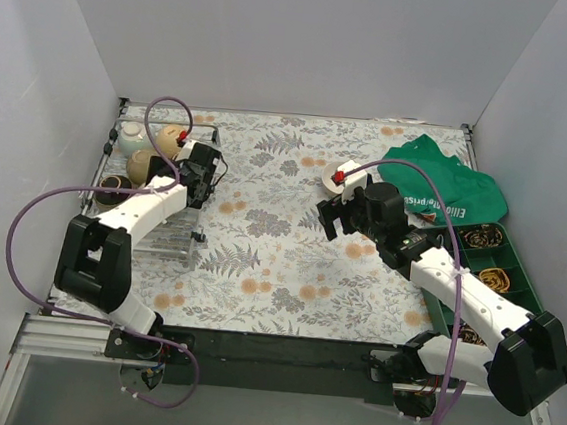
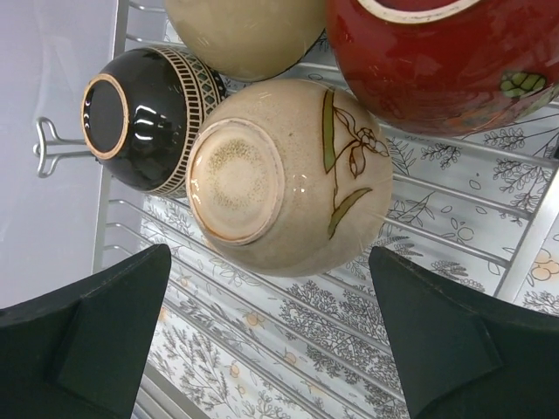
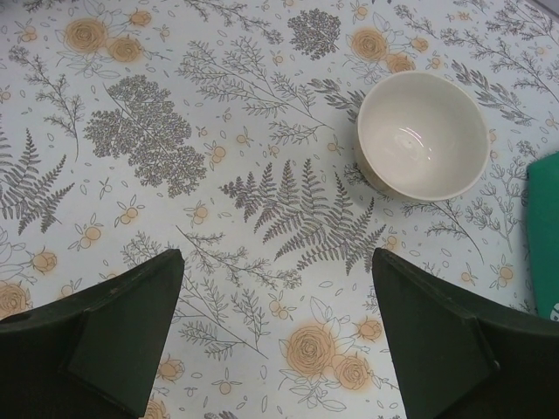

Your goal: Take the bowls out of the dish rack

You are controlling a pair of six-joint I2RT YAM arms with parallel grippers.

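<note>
The dish rack lies at the table's left, its wires running under the bowls. A beige bowl with a leaf drawing shows its foot ring. A dark bowl, a red bowl and a tan bowl crowd round it. From above I also see a pale mint bowl at the rack's far corner. My left gripper hangs open just short of the beige bowl, holding nothing. My right gripper is open over the table, and a cream bowl stands upright beyond it.
A green garment lies crumpled at the back right. A green compartment tray with small items sits along the right edge. White walls close in the table on three sides.
</note>
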